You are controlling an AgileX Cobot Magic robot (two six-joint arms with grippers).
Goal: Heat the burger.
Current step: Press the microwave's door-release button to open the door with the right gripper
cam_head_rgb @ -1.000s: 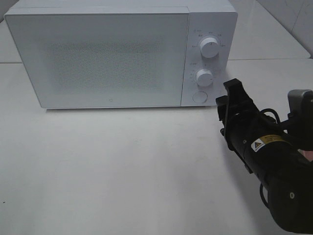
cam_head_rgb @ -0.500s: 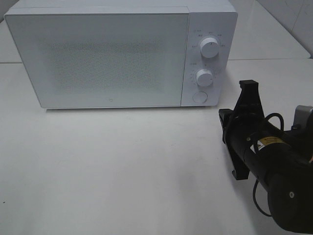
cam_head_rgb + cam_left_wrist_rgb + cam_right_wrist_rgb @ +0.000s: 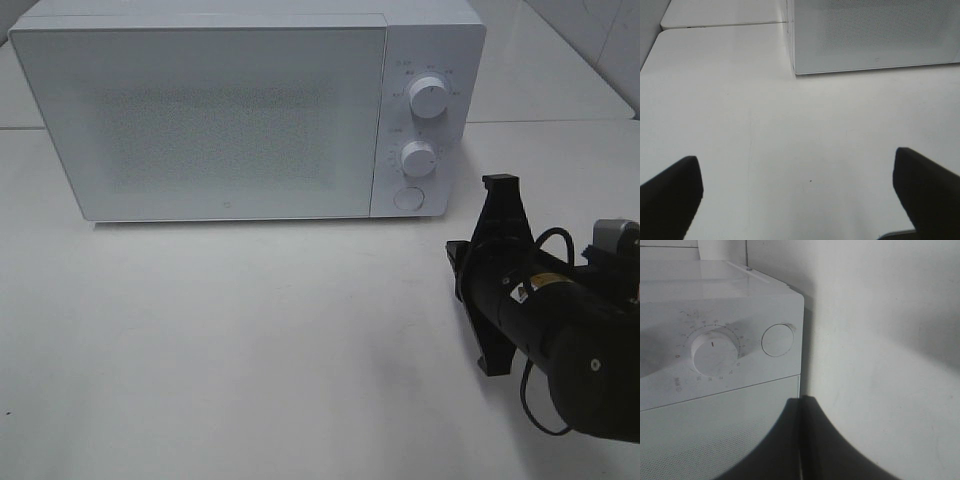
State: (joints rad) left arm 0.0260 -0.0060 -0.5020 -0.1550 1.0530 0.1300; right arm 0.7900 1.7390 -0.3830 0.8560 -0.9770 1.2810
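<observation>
Since a second ago the right jaws are rolled upright and clenched empty by the microwave [image 3: 230,110], the left jaws are held spread, and the burger, in no view, is judged soft, light, best cupped at its sides.

No text can be read. On the microwave's [image 3: 220,120] control panel [image 3: 452,190], scale marks and tiny characters ring the upper knob [image 3: 428,97] and lower knob [image 3: 418,158], too small to read. A small sticker [image 3: 521,287] on the right arm [image 3: 565,335] is illegible.
</observation>
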